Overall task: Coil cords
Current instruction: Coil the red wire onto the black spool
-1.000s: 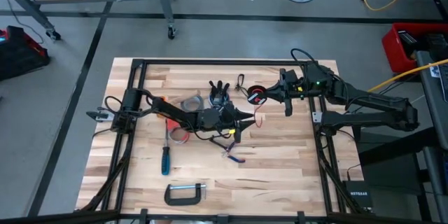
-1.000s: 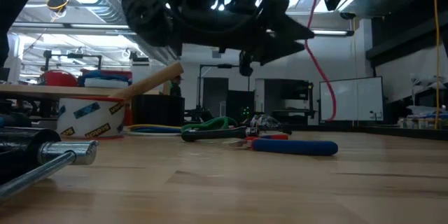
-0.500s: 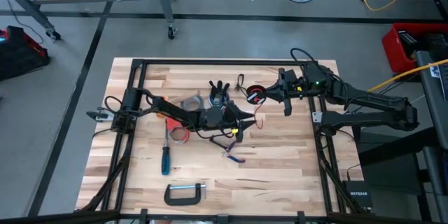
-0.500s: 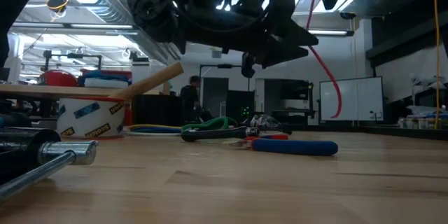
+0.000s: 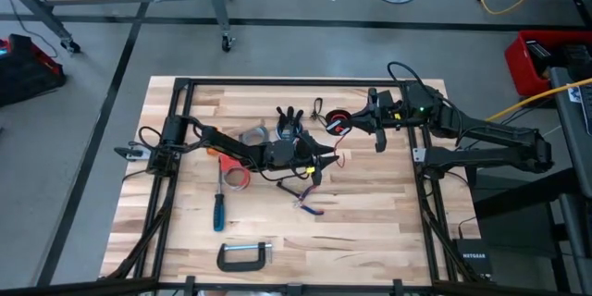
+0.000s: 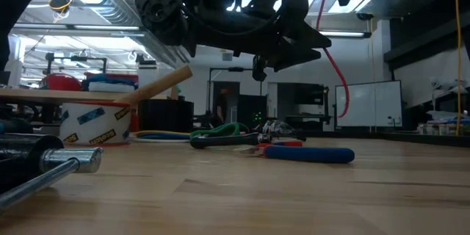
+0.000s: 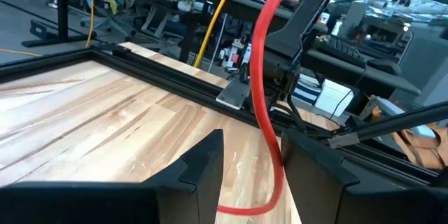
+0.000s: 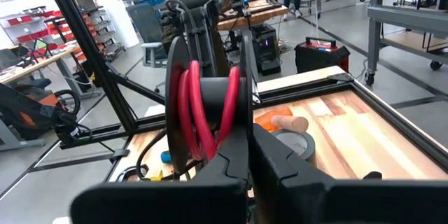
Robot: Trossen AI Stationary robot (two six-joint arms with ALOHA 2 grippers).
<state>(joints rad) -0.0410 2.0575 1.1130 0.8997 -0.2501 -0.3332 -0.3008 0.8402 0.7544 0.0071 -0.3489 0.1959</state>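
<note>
A black reel [image 8: 178, 105] with red cord [image 8: 192, 105] wound on its hub hangs above the table's far middle, and my right gripper [image 8: 248, 136] is shut on it. From the reel [image 5: 336, 123] a loose stretch of red cord [image 7: 264, 63] runs down between the open fingers of my left gripper [image 7: 252, 140], which is held level above the table's middle [image 5: 326, 157]. In the low view this stretch [image 6: 334, 66] hangs in a slack curve beside the left gripper [image 6: 305, 40]. A thin black cord shows on the table just left of the reel. My right gripper pinches the rim of one of the reel's side discs [image 8: 246, 122] between its two fingers, coming level from the table's right. The reel stands on edge, lifted clear of the table. My left gripper has the cord between its fingers; whether a finger touches it I cannot tell.
On the wood lie a grey tape roll [image 5: 252, 136], a second tape roll [image 5: 239, 178], a black glove [image 5: 289, 125], a blue-handled screwdriver [image 5: 219, 209], pliers [image 5: 305, 199] and a C-clamp [image 5: 245, 256]. A black frame rail [image 7: 175, 77] borders the table.
The slack stretch of red cord beside the left gripper has swung a little from side to side. Both arms have kept their places.
</note>
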